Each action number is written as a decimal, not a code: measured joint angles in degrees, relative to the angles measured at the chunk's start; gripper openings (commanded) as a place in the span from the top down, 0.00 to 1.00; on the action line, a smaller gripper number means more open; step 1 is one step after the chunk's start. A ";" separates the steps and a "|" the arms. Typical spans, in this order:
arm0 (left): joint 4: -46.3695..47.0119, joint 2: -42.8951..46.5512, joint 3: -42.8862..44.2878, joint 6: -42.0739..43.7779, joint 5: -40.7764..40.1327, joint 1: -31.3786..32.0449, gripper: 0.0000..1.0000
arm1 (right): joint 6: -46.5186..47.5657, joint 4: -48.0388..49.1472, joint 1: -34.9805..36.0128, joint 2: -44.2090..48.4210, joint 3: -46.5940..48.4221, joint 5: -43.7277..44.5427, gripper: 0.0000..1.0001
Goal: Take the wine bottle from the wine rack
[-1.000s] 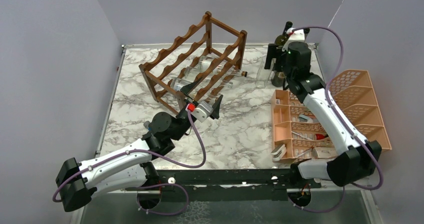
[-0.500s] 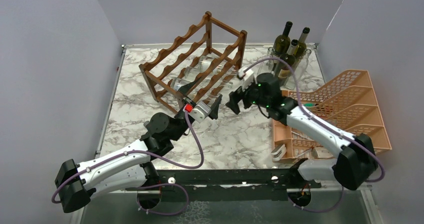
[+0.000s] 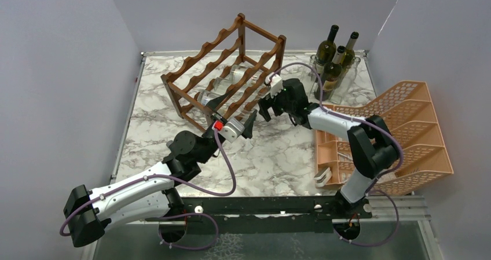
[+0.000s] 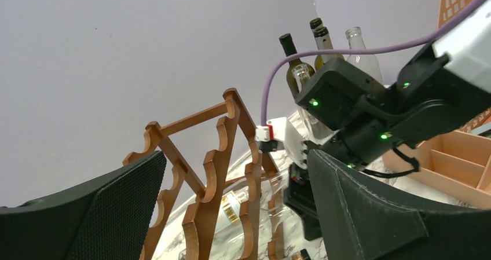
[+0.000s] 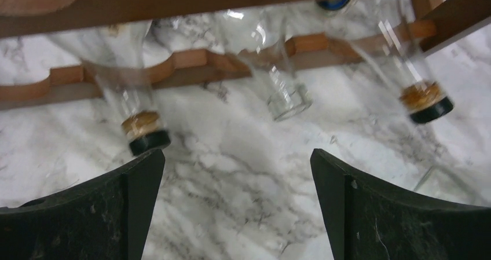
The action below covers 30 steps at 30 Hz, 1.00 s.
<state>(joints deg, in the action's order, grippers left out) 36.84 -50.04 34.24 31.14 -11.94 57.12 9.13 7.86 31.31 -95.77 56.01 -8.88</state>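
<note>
The dark brown wine rack (image 3: 231, 69) stands at the back middle of the marble table, also in the left wrist view (image 4: 228, 150). Clear wine bottles (image 3: 231, 80) lie in its lower tier, necks sticking out on the right. In the right wrist view three necks show: a black-capped one (image 5: 147, 137) at left, an uncapped one (image 5: 286, 101), and a black-capped one (image 5: 427, 105) at right. My right gripper (image 3: 264, 106) (image 5: 237, 176) is open and empty, just short of these necks. My left gripper (image 3: 236, 113) (image 4: 234, 182) is open and empty at the rack's near corner.
Three dark green bottles (image 3: 333, 54) stand beside clear glass bottles at the back right. An orange plastic tray organiser (image 3: 414, 127) sits along the right edge. Grey walls close the table on three sides. The right arm's wrist (image 4: 359, 109) is close in front of my left gripper.
My right arm has swung from the standing bottles at the back right over to the rack's right side, ending by the bottle necks. The left arm has stayed put.
</note>
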 measured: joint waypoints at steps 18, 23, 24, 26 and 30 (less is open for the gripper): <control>0.07 0.98 -0.35 0.94 -0.02 0.00 0.01 | 3.54 4.57 -4.70 -19.19 14.56 -15.58 0.21; 0.07 0.98 -0.35 1.09 -0.02 0.00 0.01 | 2.54 5.49 -4.96 -19.98 13.77 -17.77 0.40; 0.07 0.98 -0.35 1.09 -0.02 0.00 0.01 | 2.10 6.69 -4.96 -19.58 12.83 -17.99 0.43; 0.07 0.98 -0.35 1.09 -0.02 0.00 0.01 | 0.83 9.46 -5.01 -18.27 10.03 -18.25 0.46; 0.07 0.98 -0.35 1.09 -0.02 0.00 0.01 | -1.57 12.07 -4.98 -17.05 7.13 -18.91 0.47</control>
<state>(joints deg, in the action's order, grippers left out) 36.91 -49.06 33.89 32.23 -11.97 57.12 7.55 19.92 26.33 -112.81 63.13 -27.79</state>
